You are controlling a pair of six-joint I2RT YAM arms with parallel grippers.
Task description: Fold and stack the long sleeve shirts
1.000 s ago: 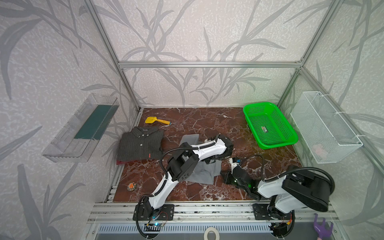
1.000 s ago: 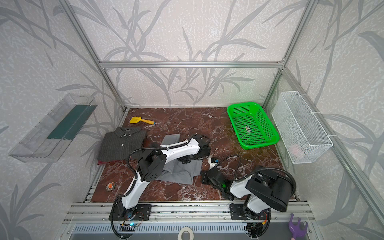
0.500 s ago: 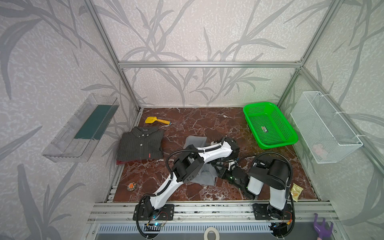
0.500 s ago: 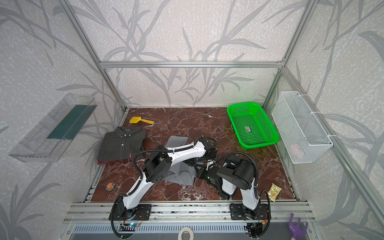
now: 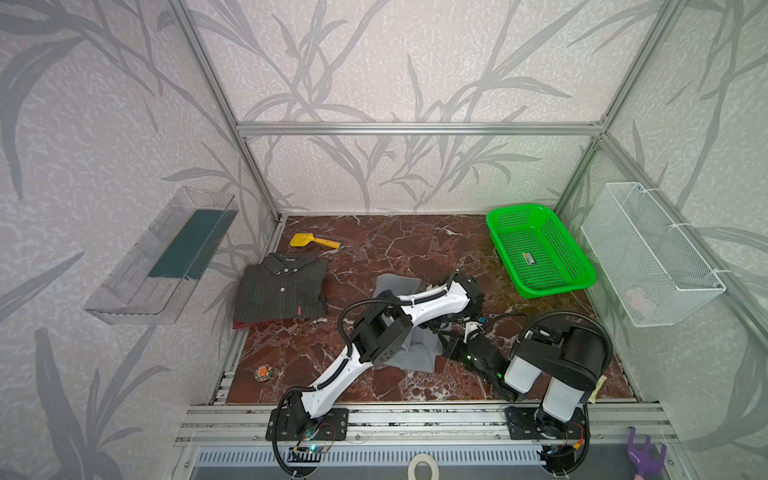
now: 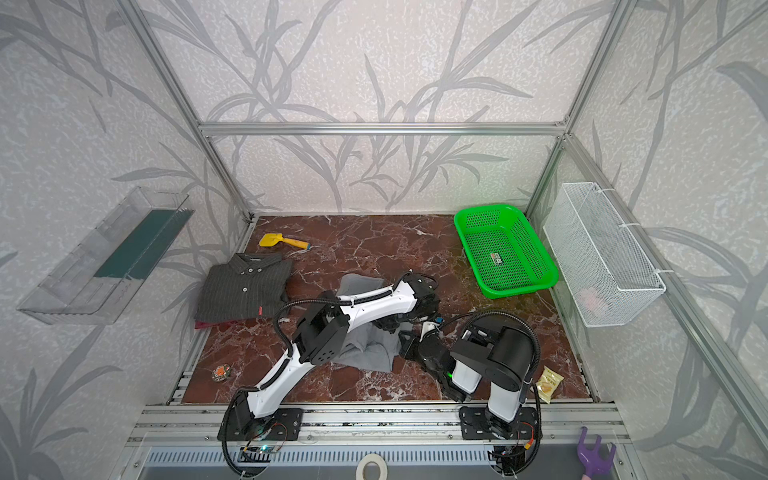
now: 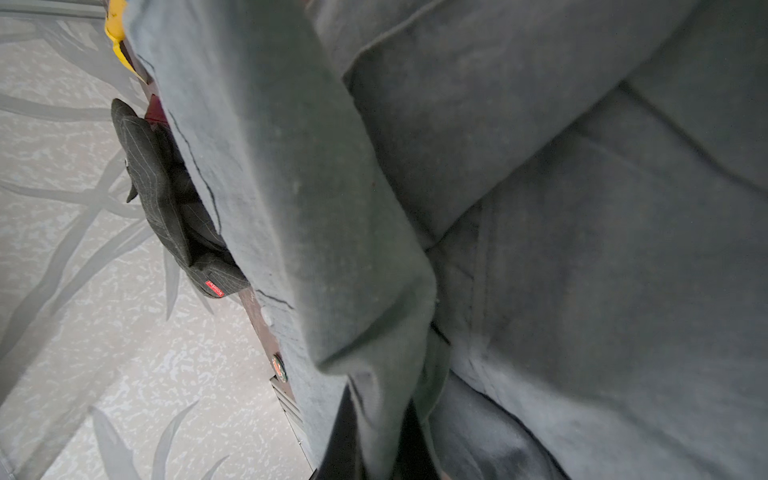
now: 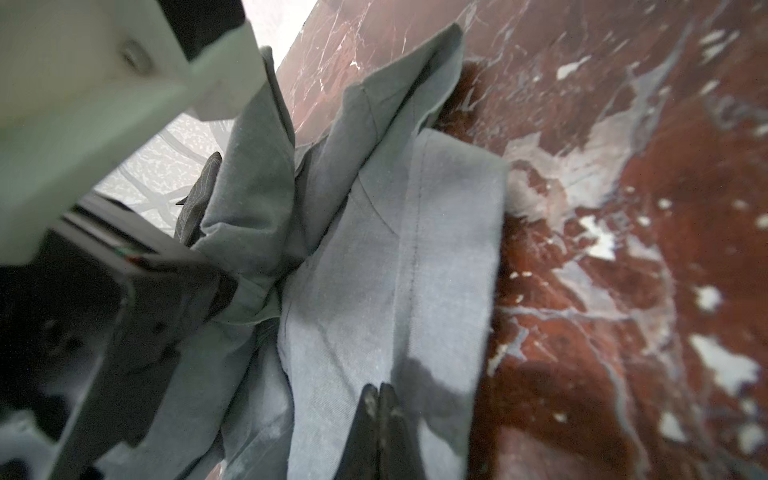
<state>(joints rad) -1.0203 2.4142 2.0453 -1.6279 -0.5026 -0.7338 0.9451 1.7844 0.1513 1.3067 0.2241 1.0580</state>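
Leaf-patterned walls close in a red marble worktop. On the left wall hangs a clear plastic shelf. Near the back left corner of the worktop lies a yellow toy shovel. In front of it the dark pinstriped shirt sits folded and buttoned, collar toward the back, stacked on the dark red garment, of which only a strip shows at the front edge. A small round orange object lies near the front left. In the middle of the worktop, the light-grey shirt lies rumpled and partly folded, with the left arm stretched across it in both top views. In the left wrist view, the left hand is clenched on a raised fold of that grey cloth, which runs up from between the fingers. Just to the right, the right hand is low over the shirt's right side. Its fingers are pressed tight together with the tips against the cloth near a stitched hem, though whether any fabric is nipped between them I cannot tell. Further right stand a green mesh basket at the back and a white wire basket on the right wall. A snack packet lies at the front right of the worktop, beside the right arm's base.
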